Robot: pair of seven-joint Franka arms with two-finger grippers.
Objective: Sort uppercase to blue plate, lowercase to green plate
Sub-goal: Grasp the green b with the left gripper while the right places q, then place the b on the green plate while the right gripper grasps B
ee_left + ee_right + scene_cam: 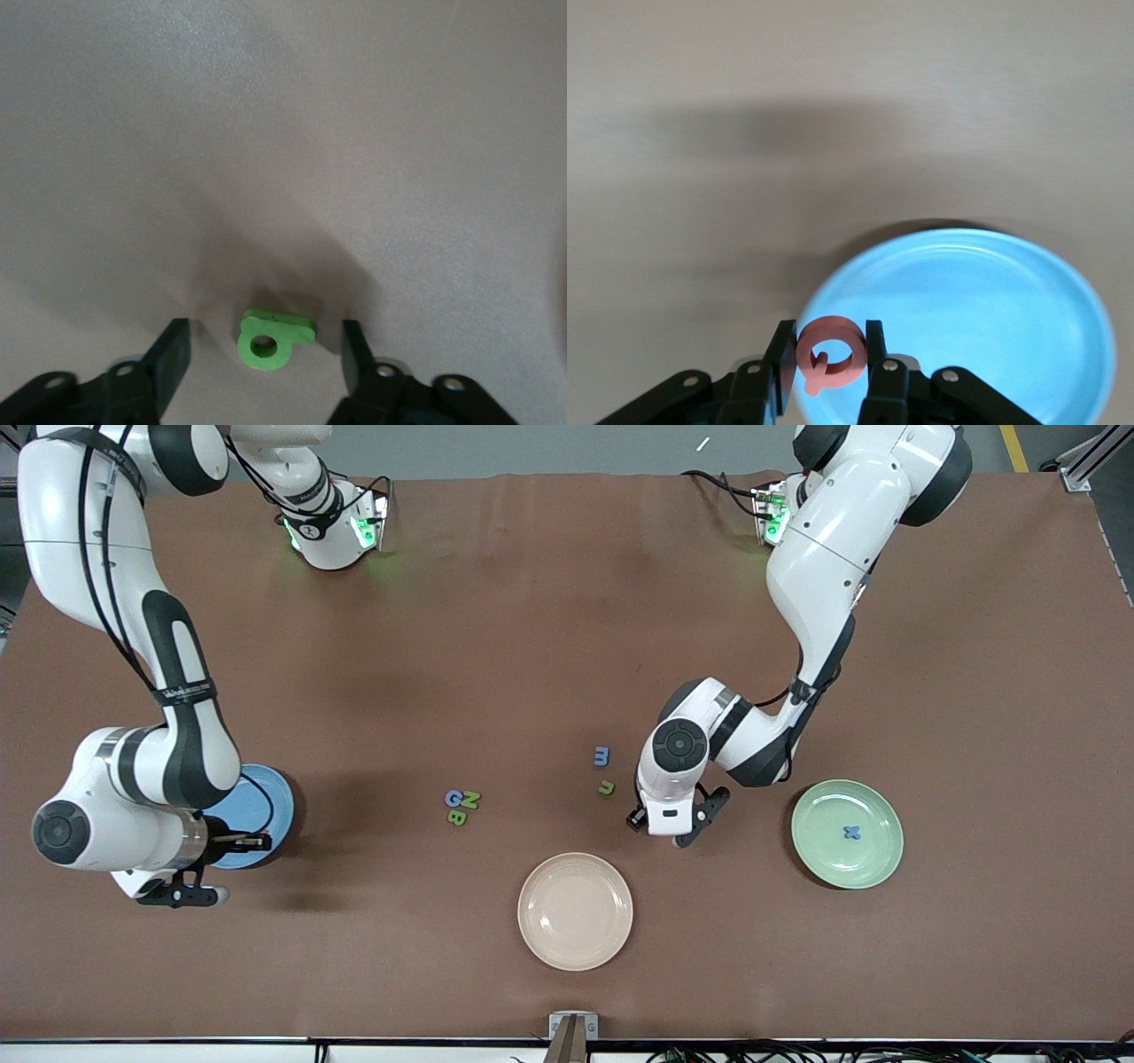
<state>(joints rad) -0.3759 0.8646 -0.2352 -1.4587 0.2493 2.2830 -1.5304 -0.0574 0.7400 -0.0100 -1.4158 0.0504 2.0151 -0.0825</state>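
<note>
While right tool [826, 359] pinches pink Q [828, 354] at blue plate [966, 319] rim | left tool [266, 354] gapes around green letter [270, 336], mid-tabletop | next: release Q; close, carry to green plate [873, 864].

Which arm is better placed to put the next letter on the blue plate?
Right: the right gripper already holds the pink Q at the blue plate. The left gripper straddles a green letter elsewhere.

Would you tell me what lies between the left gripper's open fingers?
In the left wrist view, a green q-like letter lies on the table between the left gripper's open fingers, touching neither.
</note>
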